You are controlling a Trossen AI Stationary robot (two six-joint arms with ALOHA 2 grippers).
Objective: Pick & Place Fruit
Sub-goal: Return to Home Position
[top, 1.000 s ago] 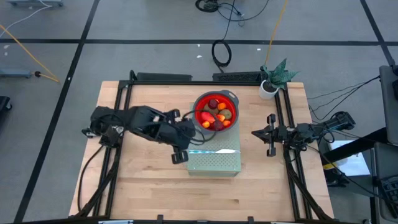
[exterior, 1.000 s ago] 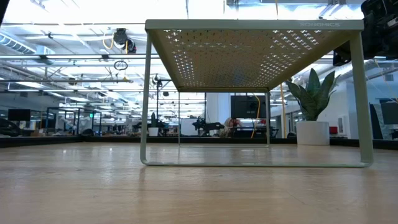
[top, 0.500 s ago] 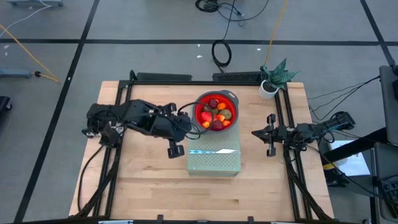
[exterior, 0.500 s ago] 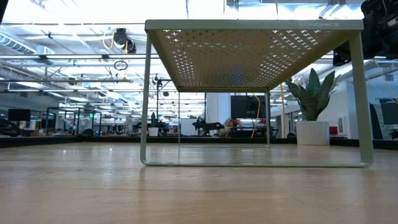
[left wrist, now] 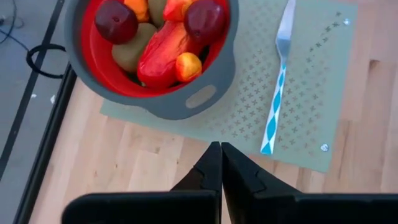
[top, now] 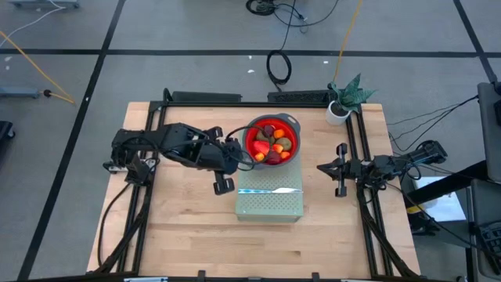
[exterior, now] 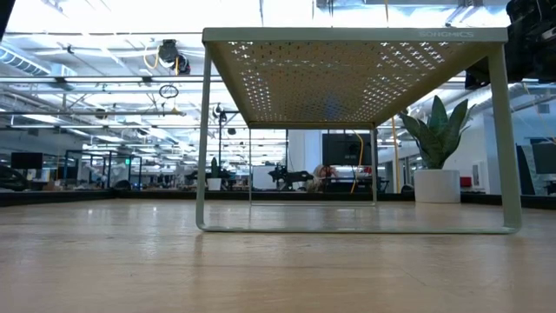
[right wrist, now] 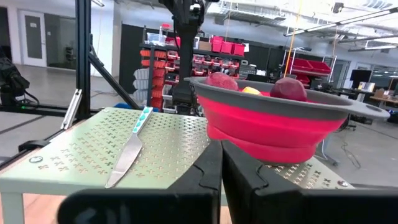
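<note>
While the left arm is raised over the table's left half, I see its gripper just left of centre frame, fingers pressed together on nothing. The fruit is heaped in the bowl on the shelf, up and to the right of that gripper and clear of it. The knife lies on the shelf below the bowl. Compared with a second ago, the gripper has drawn up and left, away from the shelf's corner. The right gripper waits at the table's right side, fingers likewise together, unmoved.
</note>
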